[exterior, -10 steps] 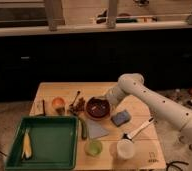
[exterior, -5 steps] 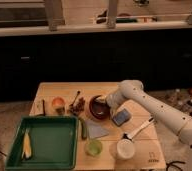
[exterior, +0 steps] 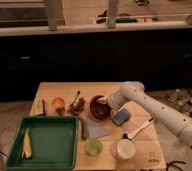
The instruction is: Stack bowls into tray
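The dark maroon bowl [exterior: 96, 107] sits near the middle of the wooden table. My gripper [exterior: 105, 103] is down at its right rim, at the end of the white arm [exterior: 154, 111] that reaches in from the right. A small orange fruit sits to the left of the maroon bowl, near the back of the table. The large green tray [exterior: 49, 145] lies at the front left, apart from the bowl and the fruit. A yellow item [exterior: 26, 145] lies along its left side.
A brown cluster [exterior: 78, 105] lies between the maroon bowl and the orange fruit. A blue sponge [exterior: 121, 117], a grey-blue cloth [exterior: 97, 130], a green cup [exterior: 94, 147], a white cup [exterior: 125, 148] and a white-handled utensil [exterior: 140, 128] crowd the front right. A green vegetable [exterior: 83, 129] lies beside the tray.
The arm has lowered, bringing my gripper down at the right rim of the maroon bowl. The maroon bowl has shifted slightly right; the orange fruit and the tray have not moved.
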You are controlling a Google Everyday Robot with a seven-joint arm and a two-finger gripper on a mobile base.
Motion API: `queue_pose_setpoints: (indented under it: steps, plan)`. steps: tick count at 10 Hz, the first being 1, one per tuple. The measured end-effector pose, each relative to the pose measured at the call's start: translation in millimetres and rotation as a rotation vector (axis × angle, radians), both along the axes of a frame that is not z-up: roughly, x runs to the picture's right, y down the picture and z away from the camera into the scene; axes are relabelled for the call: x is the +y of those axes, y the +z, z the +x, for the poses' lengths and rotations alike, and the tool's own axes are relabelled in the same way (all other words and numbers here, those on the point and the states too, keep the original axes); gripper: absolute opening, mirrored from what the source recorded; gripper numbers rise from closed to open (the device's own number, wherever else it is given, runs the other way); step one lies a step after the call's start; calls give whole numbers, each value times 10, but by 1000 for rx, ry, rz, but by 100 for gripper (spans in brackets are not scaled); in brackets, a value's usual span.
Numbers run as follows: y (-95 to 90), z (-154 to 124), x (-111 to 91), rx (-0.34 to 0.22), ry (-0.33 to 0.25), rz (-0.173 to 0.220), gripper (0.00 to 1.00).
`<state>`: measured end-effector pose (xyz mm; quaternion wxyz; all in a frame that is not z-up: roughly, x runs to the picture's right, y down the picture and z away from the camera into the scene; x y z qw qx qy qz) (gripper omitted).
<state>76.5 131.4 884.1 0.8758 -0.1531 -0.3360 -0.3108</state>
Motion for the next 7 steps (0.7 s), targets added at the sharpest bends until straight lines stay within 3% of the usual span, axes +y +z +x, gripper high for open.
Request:
queue_pose_setpoints:
  steps: [7]
  plan:
    - [-61, -185, -134, -16, -82, -17, 80]
